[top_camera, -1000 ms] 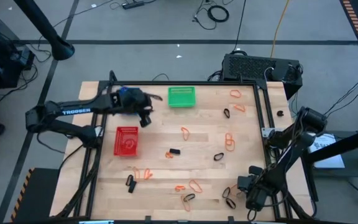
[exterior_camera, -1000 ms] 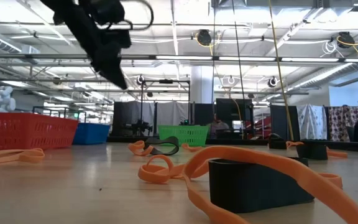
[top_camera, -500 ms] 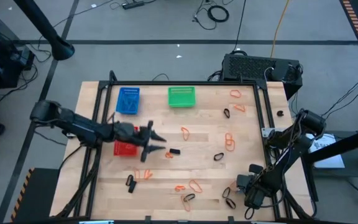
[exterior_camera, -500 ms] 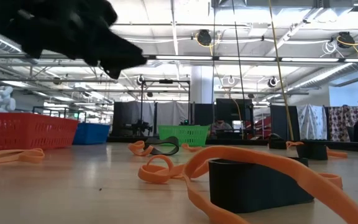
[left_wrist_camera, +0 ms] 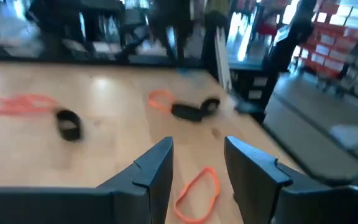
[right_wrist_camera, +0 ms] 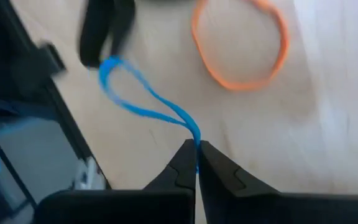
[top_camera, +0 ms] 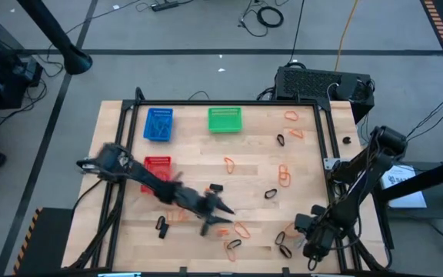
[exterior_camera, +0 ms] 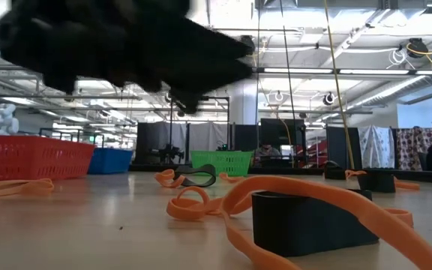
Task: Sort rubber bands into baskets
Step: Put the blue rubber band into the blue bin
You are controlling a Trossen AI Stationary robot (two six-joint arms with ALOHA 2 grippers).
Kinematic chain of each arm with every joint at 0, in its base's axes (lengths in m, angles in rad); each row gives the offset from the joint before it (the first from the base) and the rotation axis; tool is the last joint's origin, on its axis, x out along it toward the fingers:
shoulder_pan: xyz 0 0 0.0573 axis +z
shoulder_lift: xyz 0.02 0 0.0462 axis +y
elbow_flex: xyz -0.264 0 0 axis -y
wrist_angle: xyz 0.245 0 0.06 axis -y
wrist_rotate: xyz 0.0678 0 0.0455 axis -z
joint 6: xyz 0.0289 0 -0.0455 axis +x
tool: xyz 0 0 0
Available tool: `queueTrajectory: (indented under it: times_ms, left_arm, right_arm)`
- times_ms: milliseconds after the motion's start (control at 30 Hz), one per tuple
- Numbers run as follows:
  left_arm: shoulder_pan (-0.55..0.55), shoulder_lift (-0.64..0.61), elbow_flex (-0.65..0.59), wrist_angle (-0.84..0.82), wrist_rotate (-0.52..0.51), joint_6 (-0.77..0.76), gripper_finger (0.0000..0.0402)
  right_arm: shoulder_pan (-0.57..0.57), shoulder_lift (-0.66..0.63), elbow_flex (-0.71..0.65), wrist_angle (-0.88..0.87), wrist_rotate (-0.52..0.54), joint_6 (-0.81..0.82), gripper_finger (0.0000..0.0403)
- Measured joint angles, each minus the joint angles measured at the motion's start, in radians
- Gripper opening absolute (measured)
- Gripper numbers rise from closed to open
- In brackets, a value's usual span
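Orange and black rubber bands lie scattered over the wooden table. The blue basket and green basket stand at the far edge. The red basket stands nearer, partly under my left arm. My left gripper hovers open over the near middle of the table, above an orange band. At the near right corner my right gripper is shut on a blue rubber band. My right gripper pinches one end of the blue band's loop between its two fingertips, pointing down and rising off the table. The rest of the thin loop stretches away from the fingers over the wood, toward a black band.
An orange band lies close beyond the right gripper. In the low view a black band with an orange one draped over it fills the foreground. A metal frame rail runs along the table's right side.
My left gripper has swept from beside the blue basket at the far edge, past the red basket, toward the near edge and the right, and now hangs over the bands at the near middle.
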Motion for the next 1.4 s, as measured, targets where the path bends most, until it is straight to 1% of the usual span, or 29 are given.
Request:
queueTrajectory:
  times_ms: [100,200,300,400,533,700,767,867,1033,1400]
  left_arm:
    - [-0.004,0.134,0.179,-0.129,0.037,0.035,0.015]
    - [0.006,0.214,0.33,-0.283,0.072,0.043,0.015]
    - [0.029,0.258,0.447,-0.354,0.139,-0.027,0.015]
    - [0.052,0.286,0.517,-0.39,0.201,-0.109,0.015]
    - [0.09,0.307,0.554,-0.394,0.224,-0.214,0.015]
    - [0.123,0.334,0.593,-0.341,0.223,-0.309,0.015]
    - [0.131,0.336,0.601,-0.339,0.22,-0.324,0.015]
    - [0.148,0.333,0.612,-0.324,0.176,-0.318,0.015]
    - [0.179,0.333,0.631,-0.328,0.162,-0.318,0.015]
    - [0.208,0.333,0.631,-0.344,0.158,-0.283,0.015]
  right_arm:
    - [0.0,-0.016,0.005,0.027,0.06,-0.02,0.0001]
    - [0.0,-0.023,0.005,0.008,0.116,-0.06,0.0001]
    - [0.0,-0.024,0.005,-0.031,0.2,-0.133,0.0001]
    - [-0.001,-0.022,0.005,-0.085,0.307,-0.205,0.0001]
    - [-0.001,-0.021,0.005,-0.125,0.446,-0.288,0.0]
    - [-0.004,-0.021,0.006,-0.124,0.603,-0.377,0.0]
    - [-0.013,-0.021,0.006,-0.125,0.658,-0.406,0.0]
    - [-0.028,-0.021,0.006,-0.124,0.71,-0.453,0.0]
    - [-0.069,-0.021,0.006,-0.122,0.77,-0.534,0.0]
    - [-0.176,-0.021,0.006,-0.089,0.768,-0.666,0.0]
